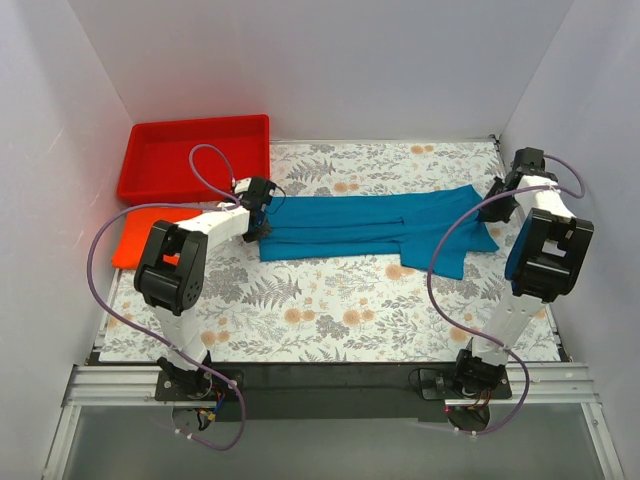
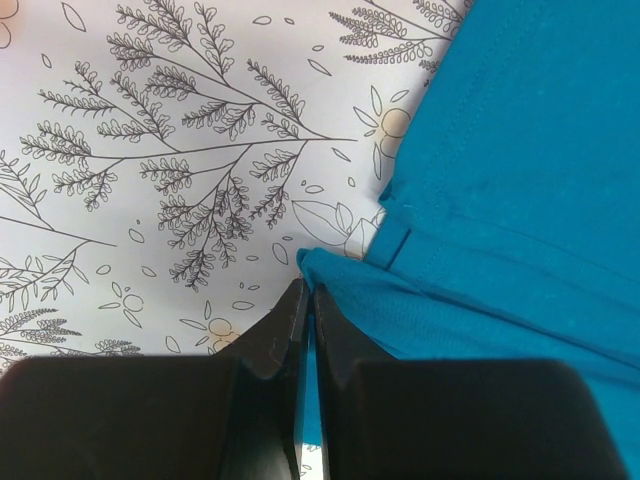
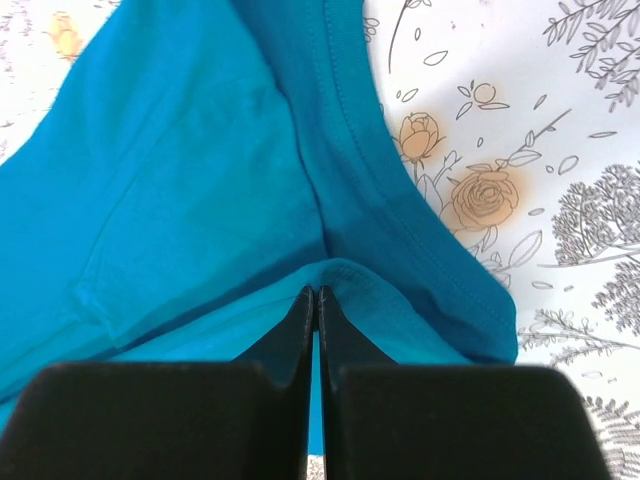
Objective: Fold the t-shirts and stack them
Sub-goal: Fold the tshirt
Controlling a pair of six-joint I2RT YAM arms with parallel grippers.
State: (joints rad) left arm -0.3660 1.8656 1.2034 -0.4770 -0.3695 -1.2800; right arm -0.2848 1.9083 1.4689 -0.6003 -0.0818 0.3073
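The teal-blue t-shirt point(image 1: 370, 225) lies folded into a long band across the middle of the flowered table, sleeves at the right end. My left gripper point(image 1: 258, 215) is shut on its left corner; in the left wrist view the fingertips point(image 2: 306, 290) pinch the teal cloth point(image 2: 520, 150), which shows in the slit between them. My right gripper point(image 1: 497, 195) is shut on the shirt's right end; in the right wrist view a teal fold point(image 3: 180, 180) rises into the closed tips point(image 3: 316, 292). The orange-red t-shirt point(image 1: 135, 238) lies flat at the table's left edge, partly under the left arm.
A rigid red plastic tray point(image 1: 195, 155) stands at the back left corner. White walls close in the table on the left, back and right. The flowered cloth point(image 1: 340, 310) lies bare in front of the teal shirt.
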